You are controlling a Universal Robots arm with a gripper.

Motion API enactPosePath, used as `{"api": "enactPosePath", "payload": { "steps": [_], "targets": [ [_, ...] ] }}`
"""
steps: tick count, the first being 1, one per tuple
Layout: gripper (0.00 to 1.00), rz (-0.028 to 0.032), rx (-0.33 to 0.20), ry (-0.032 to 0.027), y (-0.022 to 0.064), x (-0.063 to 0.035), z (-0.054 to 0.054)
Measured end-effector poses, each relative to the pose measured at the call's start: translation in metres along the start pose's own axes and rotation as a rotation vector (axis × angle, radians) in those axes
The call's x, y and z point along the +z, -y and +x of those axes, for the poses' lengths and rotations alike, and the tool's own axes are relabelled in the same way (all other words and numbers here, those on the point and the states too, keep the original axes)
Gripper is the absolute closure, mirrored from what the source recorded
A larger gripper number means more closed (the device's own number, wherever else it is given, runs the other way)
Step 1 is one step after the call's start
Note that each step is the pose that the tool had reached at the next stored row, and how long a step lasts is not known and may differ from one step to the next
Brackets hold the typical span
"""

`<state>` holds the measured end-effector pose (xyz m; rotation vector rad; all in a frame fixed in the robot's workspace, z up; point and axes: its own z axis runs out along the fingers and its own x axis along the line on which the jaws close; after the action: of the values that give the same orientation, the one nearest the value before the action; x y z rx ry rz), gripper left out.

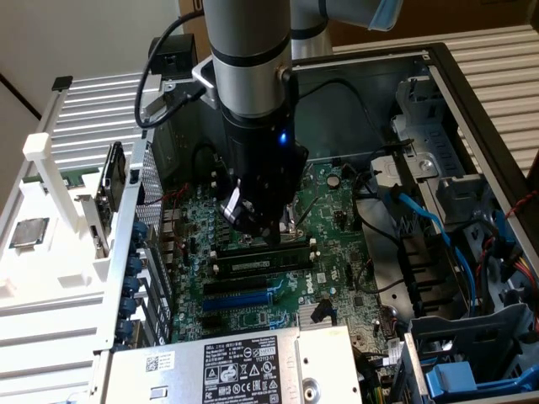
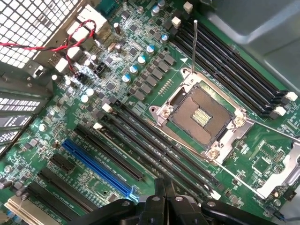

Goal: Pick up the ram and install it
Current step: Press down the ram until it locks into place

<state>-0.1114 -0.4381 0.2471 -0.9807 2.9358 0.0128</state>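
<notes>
Fingers of the end effector (image 1: 268,225) are closed and empty above the motherboard (image 1: 337,220); the ram (image 1: 261,263) lies just below, seemingly seated in a slot near the processor socket (image 2: 201,116).

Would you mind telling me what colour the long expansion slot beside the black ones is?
Bright blue; the expansion slot shows best in the wrist view.

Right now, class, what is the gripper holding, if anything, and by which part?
Nothing is held. The gripper is shut with no object between its fingers, poised over the black memory slots. The ram lies along a slot close by it.
</notes>
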Motion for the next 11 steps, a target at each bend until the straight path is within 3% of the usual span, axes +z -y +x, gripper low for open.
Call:
{"api": "enactPosePath", "payload": {
  "steps": [11],
  "targets": [
    [0.89, 0.0082, 0.176, -0.0012, 0.0, 0.0, 0.0]
  ]
}}
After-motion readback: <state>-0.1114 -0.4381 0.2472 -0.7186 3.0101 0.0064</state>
